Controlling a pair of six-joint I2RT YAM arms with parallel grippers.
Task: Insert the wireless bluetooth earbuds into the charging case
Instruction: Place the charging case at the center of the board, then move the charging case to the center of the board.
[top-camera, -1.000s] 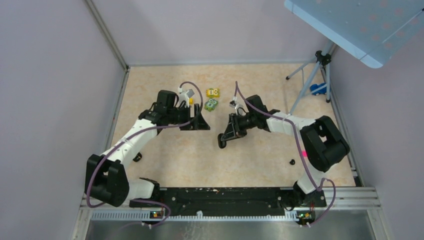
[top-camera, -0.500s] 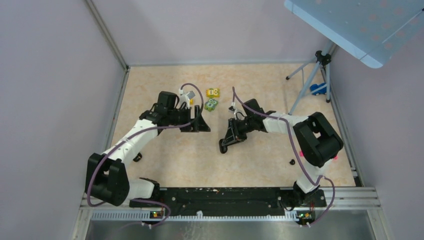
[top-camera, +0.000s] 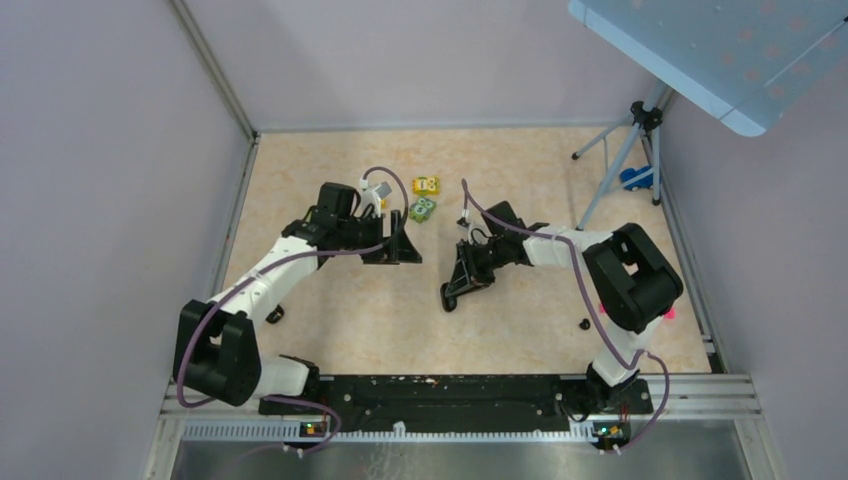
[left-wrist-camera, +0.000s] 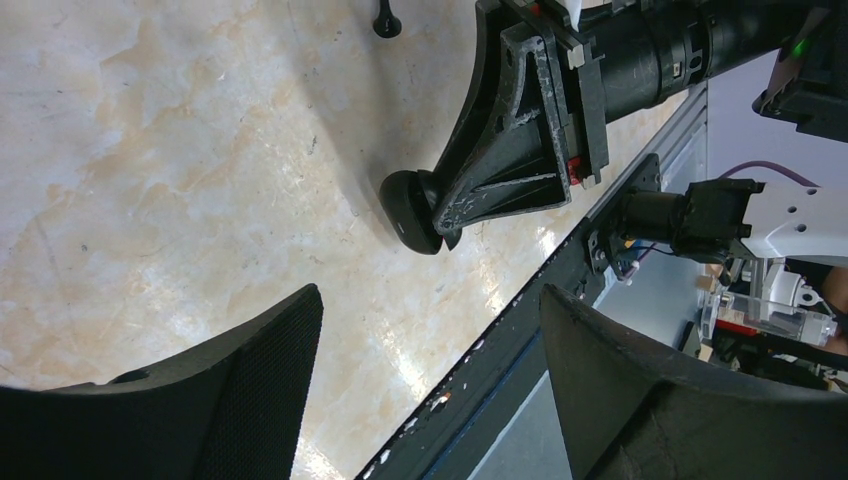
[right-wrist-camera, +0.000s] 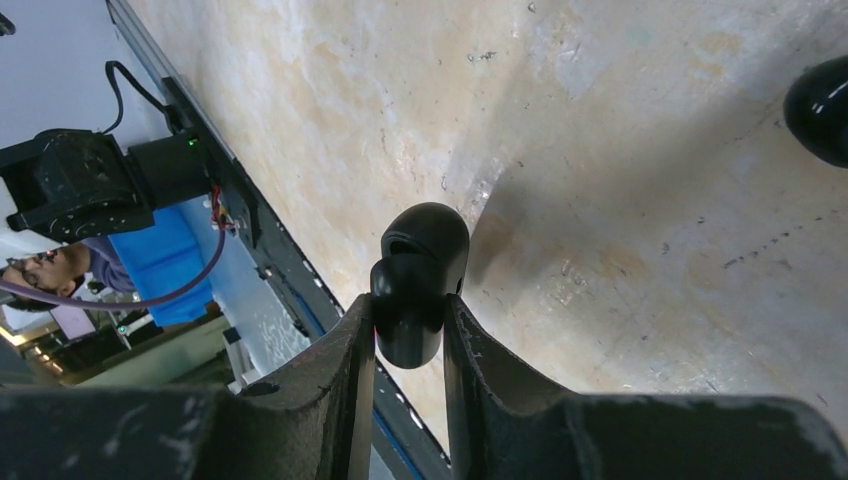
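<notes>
My right gripper (top-camera: 455, 288) is shut on the charging case (right-wrist-camera: 416, 285), a small black roundish piece held just above the floor; the case also shows in the left wrist view (left-wrist-camera: 412, 212) and the top view (top-camera: 448, 299). My left gripper (top-camera: 403, 245) is open and empty (left-wrist-camera: 430, 300), a short way left of the case, with its jaws wide apart. One tiny black earbud (top-camera: 584, 323) lies near the right arm's base and shows in the left wrist view (left-wrist-camera: 385, 20). Another tiny black piece (top-camera: 275, 315) lies by the left arm. A glossy black rounded thing (right-wrist-camera: 822, 95) sits at the right wrist view's edge; I cannot tell what it is.
A yellow block (top-camera: 426, 185) and a green block (top-camera: 422, 209) lie behind the left gripper. A tripod (top-camera: 625, 150) stands at the back right. The black rail (top-camera: 450, 390) runs along the near edge, and walls close in the left and back sides.
My right gripper, with the case in it, has shifted a little toward the near edge, and the right arm's elbow has swung left. The left arm has barely moved.
</notes>
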